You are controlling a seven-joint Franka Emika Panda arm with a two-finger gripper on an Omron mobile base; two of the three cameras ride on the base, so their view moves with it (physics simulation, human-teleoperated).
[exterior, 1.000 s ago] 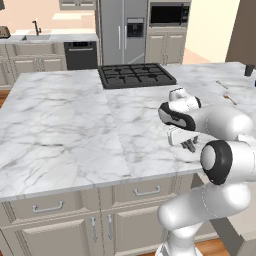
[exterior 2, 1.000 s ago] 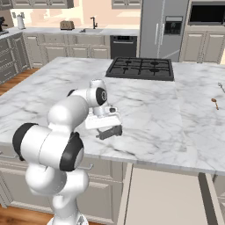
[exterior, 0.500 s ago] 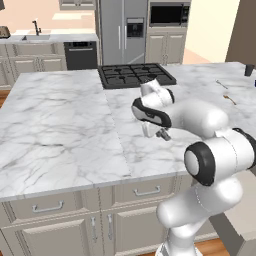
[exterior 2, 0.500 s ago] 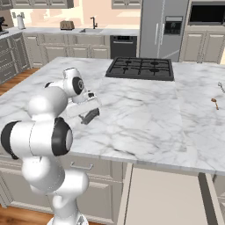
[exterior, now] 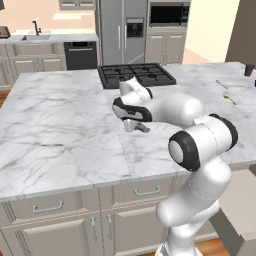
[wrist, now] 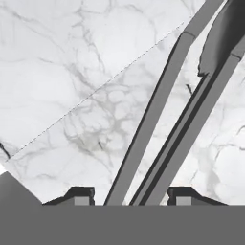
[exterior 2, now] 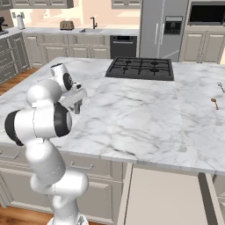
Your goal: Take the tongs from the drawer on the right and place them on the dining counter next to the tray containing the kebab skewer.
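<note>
Arm folded low over the counter, the white marble slab, reaching toward its middle. Claw hangs just above the marble, pointing down, at roughly 6 o'clock from the black hob. In the right base view the claw sits at about 8 o'clock from the hob, close to the near-left part of the slab.

Tongs in the hand view: two dark-grey arms running from between the fingertips up toward 1 o'clock, spreading slightly as they go, marble behind them. Claw is about half open with the tongs' arms passing between its tips; tongs appear gripped and carried above the slab, though actual contact at the pads is hidden at the bottom edge. In the left base view a small dark piece sticks out below the claw, too small to make out.

Two thin cutlery pieces lie on the far right of the counter, well apart from the claw. Closed drawers in the cabinet front below the slab's near edge.
</note>
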